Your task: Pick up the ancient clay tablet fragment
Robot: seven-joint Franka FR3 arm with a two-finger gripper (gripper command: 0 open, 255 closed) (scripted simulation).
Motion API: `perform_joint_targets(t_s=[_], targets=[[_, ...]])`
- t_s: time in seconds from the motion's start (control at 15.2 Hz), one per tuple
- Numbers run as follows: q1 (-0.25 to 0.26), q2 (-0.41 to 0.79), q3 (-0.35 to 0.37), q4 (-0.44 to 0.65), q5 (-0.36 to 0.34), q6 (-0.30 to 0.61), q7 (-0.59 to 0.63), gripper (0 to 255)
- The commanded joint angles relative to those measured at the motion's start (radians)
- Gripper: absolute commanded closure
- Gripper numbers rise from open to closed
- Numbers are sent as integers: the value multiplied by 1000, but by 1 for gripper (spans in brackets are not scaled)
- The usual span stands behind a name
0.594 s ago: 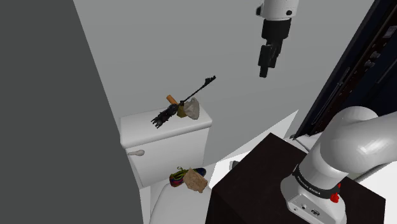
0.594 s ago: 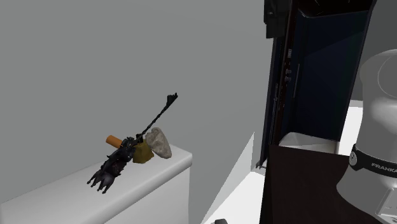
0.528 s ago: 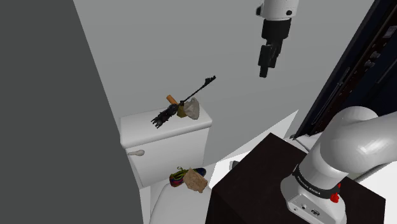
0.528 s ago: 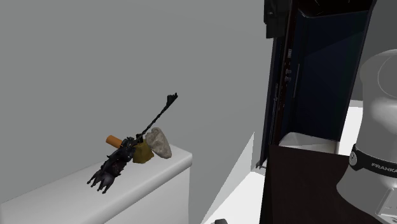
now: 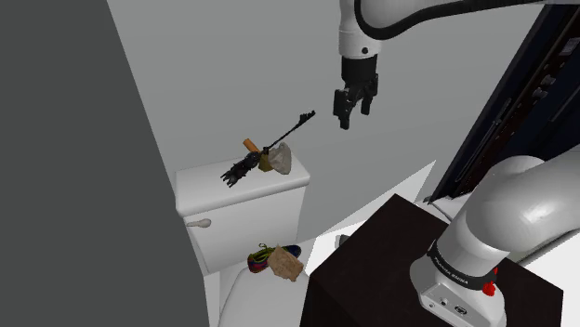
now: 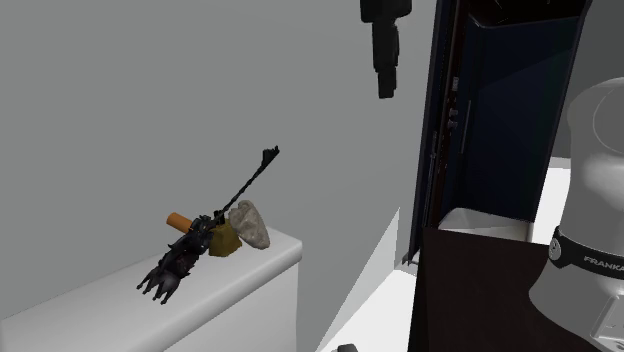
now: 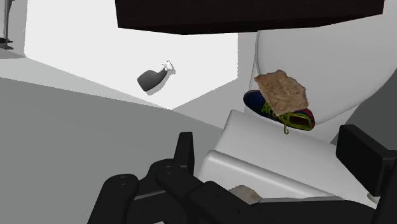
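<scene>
The clay tablet fragment [image 5: 288, 268], a flat tan piece with ragged edges, lies on the white toilet lid [image 5: 243, 299], leaning on a blue, green and red shoe [image 5: 265, 257]. In the wrist view the fragment [image 7: 282, 90] rests on the shoe [image 7: 280, 112], far beyond my fingers. My gripper [image 5: 347, 110] hangs open and empty, high above and off to the shoulder view's right of the toilet tank [image 5: 240, 197]. The gripper [image 6: 385, 88] points down in front of the grey wall. Its two fingers stand apart around nothing in the wrist view, gripper [image 7: 273, 150].
On the tank top [image 6: 215, 290] lie a long black clawed staff [image 6: 215, 225], an orange piece [image 6: 178, 220], an olive lump [image 6: 224, 240] and a grey-tan stone [image 6: 250, 223]. A dark blue door [image 6: 490, 120] and the dark stand [image 5: 372, 269] close the right. A small dark object [image 7: 153, 79] lies on the floor.
The arm has swung to the shoulder view's left and come lower, toward the tank. The gripper has come into the second exterior view. Nothing on the toilet has moved.
</scene>
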Motion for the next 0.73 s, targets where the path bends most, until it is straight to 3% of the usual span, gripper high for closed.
perform_joint_targets(t_s=[0.0,0.66], targets=[[-8,65,41,11,0,49,86,0],[-67,475,168,190,-126,218,485,0]])
